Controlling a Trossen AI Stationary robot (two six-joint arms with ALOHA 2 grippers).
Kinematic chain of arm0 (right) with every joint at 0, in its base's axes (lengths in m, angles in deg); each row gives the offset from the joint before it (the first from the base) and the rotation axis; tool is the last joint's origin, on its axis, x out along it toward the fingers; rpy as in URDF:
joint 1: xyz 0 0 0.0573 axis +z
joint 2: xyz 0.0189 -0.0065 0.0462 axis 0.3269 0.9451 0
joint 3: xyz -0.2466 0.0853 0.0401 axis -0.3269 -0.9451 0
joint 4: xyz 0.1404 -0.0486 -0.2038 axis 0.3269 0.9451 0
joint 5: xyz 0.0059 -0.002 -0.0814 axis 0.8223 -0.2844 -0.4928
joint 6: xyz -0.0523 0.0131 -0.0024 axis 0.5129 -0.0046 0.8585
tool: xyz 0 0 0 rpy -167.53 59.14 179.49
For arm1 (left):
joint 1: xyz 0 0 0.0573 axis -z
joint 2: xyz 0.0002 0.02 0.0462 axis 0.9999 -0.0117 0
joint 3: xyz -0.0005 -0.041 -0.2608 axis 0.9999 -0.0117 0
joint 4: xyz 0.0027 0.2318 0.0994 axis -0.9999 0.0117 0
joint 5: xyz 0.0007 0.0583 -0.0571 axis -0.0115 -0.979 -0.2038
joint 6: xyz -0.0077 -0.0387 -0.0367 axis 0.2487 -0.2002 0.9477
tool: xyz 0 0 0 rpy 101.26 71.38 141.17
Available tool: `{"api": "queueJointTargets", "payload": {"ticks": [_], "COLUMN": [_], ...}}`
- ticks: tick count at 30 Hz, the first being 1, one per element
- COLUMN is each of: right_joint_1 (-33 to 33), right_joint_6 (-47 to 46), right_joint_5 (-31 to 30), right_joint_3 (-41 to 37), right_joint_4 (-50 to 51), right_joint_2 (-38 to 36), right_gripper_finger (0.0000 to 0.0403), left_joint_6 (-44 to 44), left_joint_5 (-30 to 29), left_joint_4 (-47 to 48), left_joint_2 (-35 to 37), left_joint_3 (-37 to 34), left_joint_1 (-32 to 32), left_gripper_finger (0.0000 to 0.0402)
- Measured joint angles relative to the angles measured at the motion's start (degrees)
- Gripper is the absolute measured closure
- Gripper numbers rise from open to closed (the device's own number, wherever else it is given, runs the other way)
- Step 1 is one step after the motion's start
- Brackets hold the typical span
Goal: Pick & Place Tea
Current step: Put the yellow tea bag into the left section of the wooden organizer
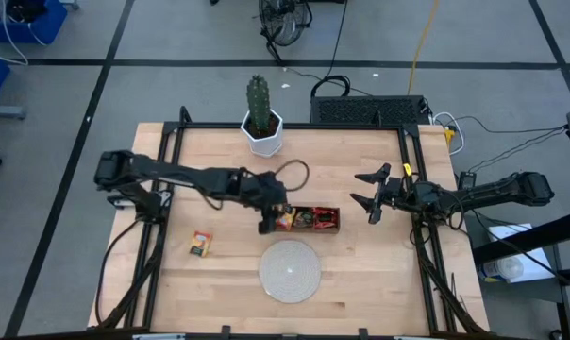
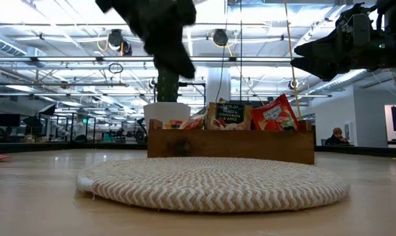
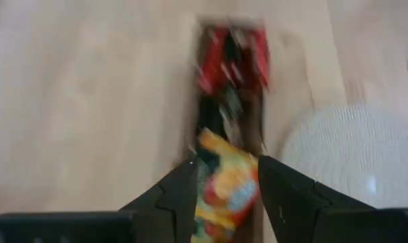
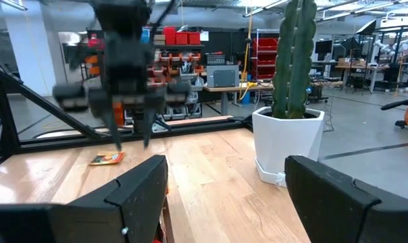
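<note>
A brown wooden tray (image 1: 334,228) on the table's middle holds red and dark tea sachets (image 2: 277,115), which stand on edge in it. An orange-yellow sachet (image 3: 224,185) sticks up from the tray's left end. My left gripper (image 1: 268,223) hangs above that end, pointing down at a slant. In the left wrist view the sachet shows between its fingers. The right wrist view shows those fingers (image 4: 131,138) apart with nothing between them. Another sachet (image 1: 202,244) lies flat on the table to the left. My right gripper (image 1: 368,189) waits open at the right, off the table.
A round pale woven disc (image 1: 290,269) lies flat just in front of the tray. A cactus in a white pot (image 1: 262,123) stands at the far edge behind the tray. Black frame rails run along the table's left and right sides.
</note>
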Motion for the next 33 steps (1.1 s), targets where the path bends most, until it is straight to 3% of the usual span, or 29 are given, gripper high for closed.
{"api": "queueJointTargets", "payload": {"ticks": [6, 12, 33], "right_joint_1": [0.00, 0.00, 0.00], "right_joint_6": [-0.01, 0.00, -0.01], "right_joint_5": [0.00, 0.00, 0.02], "right_joint_3": [0.01, 0.02, 0.02], "right_joint_4": [0.00, 0.00, 0.00], "right_joint_2": [-0.01, 0.00, -0.01], "right_gripper_finger": [0.0124, 0.0125, 0.0124], "left_joint_6": [-10.76, -12.61, -13.84], "left_joint_5": [3.04, 12.37, 16.94], "left_joint_4": [-1.22, -3.21, -5.74], "left_joint_2": [-4.68, -5.12, -9.84], "left_joint_3": [-0.01, -0.01, -0.05], "left_joint_1": [-2.53, -5.85, -8.77], "left_gripper_finger": [0.0243, 0.0243, 0.0243]}}
